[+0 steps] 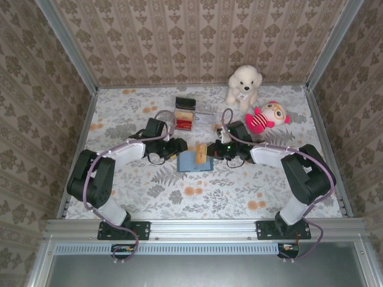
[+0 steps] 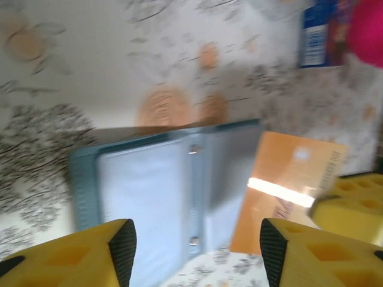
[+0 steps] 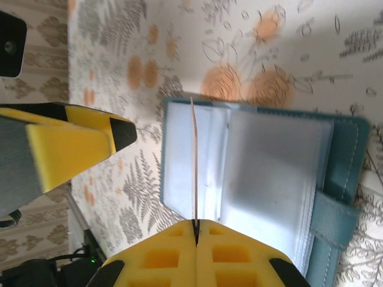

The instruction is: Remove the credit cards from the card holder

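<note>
Orange credit card (image 3: 192, 161) stands on edge over the open blue card holder (image 3: 269, 161). The right gripper (image 3: 195, 230) pinches its right edge, jaws closed on it. The left gripper (image 2: 197, 239) hangs just beside the holder, jaws spread, gripping nothing. Farther back on the table (image 1: 149, 197) lie a red card (image 1: 184, 124) and a dark card (image 1: 185, 103), then a white plush dog (image 1: 244, 84) and a pink plush toy (image 1: 267, 116).

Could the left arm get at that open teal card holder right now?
Probably yes: the left gripper, open, hovers right at the open teal card holder with clear sleeves, nothing between them.
</note>
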`<action>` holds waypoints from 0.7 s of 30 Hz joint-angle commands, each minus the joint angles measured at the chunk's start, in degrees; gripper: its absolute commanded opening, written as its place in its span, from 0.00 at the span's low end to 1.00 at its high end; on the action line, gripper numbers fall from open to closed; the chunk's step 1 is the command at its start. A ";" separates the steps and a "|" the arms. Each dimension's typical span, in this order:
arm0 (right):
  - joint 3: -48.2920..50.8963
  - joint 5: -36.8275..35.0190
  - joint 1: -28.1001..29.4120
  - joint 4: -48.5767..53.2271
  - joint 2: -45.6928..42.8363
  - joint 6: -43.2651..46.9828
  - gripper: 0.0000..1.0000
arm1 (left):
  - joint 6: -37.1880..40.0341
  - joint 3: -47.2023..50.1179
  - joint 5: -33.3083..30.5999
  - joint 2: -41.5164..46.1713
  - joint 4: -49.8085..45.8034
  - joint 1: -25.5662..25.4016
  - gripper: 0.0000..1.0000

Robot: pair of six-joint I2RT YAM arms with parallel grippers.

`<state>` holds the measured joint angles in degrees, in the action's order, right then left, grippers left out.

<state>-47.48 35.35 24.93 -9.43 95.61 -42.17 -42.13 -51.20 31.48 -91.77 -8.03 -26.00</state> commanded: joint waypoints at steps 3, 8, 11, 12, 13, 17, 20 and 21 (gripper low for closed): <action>1.39 7.66 -3.41 -9.07 -2.73 -1.67 0.00 | -2.35 -0.82 10.89 1.80 11.01 1.63 0.78; 2.22 13.50 -6.02 -13.75 -4.09 -3.57 0.00 | -4.26 -2.18 17.39 -0.76 18.25 1.64 0.86; 1.96 15.97 -6.63 -17.19 -4.20 -6.47 0.00 | -6.06 -4.15 19.28 -2.65 20.00 1.61 0.85; 1.87 16.95 -6.65 -19.22 -3.93 -8.34 0.00 | -7.33 -4.78 19.51 -3.18 20.50 1.45 0.85; 1.85 17.47 -6.65 -21.10 -3.79 -10.16 0.00 | -8.76 -5.31 19.60 -3.71 21.23 1.31 0.84; 1.71 19.02 -6.75 -27.49 -3.29 -16.58 0.00 | -13.94 -6.81 21.99 -4.91 26.47 1.04 0.78; 1.43 20.11 -6.74 -31.22 -2.84 -20.06 0.00 | -14.38 -8.34 24.86 -5.09 28.34 0.61 0.76; 1.37 20.40 -6.80 -32.59 -2.80 -21.38 0.00 | -13.65 -9.02 25.59 -5.26 27.38 0.29 0.76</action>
<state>-45.89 52.40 18.35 -34.46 92.95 -57.54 -54.13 -57.30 52.29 -96.66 15.62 -25.06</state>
